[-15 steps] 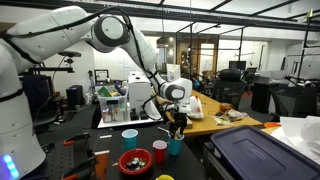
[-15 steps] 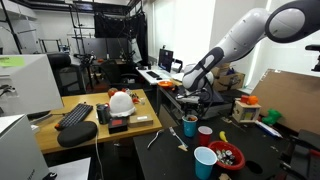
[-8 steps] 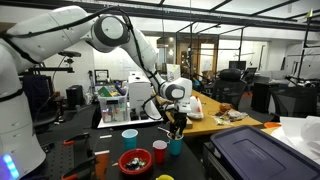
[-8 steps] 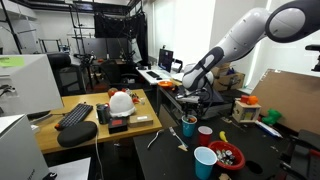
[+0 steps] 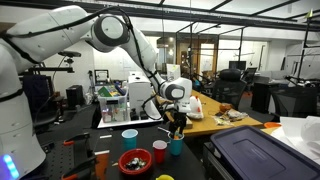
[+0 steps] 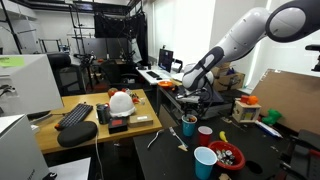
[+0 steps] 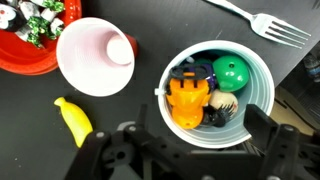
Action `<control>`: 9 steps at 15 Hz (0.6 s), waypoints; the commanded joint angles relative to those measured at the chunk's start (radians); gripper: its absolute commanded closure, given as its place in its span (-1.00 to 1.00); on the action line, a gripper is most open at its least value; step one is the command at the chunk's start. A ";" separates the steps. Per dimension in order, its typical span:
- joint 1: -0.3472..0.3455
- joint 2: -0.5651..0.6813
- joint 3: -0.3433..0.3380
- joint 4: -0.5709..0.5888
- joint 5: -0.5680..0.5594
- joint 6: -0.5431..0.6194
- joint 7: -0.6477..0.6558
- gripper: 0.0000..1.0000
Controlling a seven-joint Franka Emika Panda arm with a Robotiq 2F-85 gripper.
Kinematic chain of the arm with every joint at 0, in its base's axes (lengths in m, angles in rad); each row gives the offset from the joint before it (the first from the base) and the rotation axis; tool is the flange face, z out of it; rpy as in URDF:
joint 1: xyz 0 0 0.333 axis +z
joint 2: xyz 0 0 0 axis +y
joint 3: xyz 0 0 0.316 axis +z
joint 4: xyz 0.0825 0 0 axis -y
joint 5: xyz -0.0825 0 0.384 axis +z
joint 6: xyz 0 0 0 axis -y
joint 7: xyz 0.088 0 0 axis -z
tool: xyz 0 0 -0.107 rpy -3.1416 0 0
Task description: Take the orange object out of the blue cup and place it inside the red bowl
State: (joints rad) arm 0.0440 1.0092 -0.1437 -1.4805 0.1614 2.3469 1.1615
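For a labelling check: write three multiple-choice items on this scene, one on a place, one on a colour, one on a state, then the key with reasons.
1. Where is the orange object? A. in the red bowl B. in the blue cup C. beside the fork
2. What colour is the ball next to it? A. green B. purple C. white
3. How is the gripper? A. shut on the banana B. shut on the orange object C. open, holding nothing
Key: 1 B, the wrist view shows it inside the cup; 2 A, the ball is plainly green; 3 C, its jaws stand wide apart above the cup.
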 commanded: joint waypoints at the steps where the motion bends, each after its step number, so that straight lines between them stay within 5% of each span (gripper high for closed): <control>1: -0.003 -0.053 0.014 -0.051 0.002 -0.030 -0.020 -0.36; 7: 0.001 -0.053 0.014 -0.055 0.002 -0.045 -0.016 -0.26; 8: 0.000 -0.052 0.014 -0.055 0.002 -0.046 -0.017 -0.13; 9: 0.001 -0.053 0.014 -0.055 0.002 -0.047 -0.017 0.22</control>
State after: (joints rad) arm 0.0489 1.0025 -0.1379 -1.4897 0.1613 2.3261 1.1609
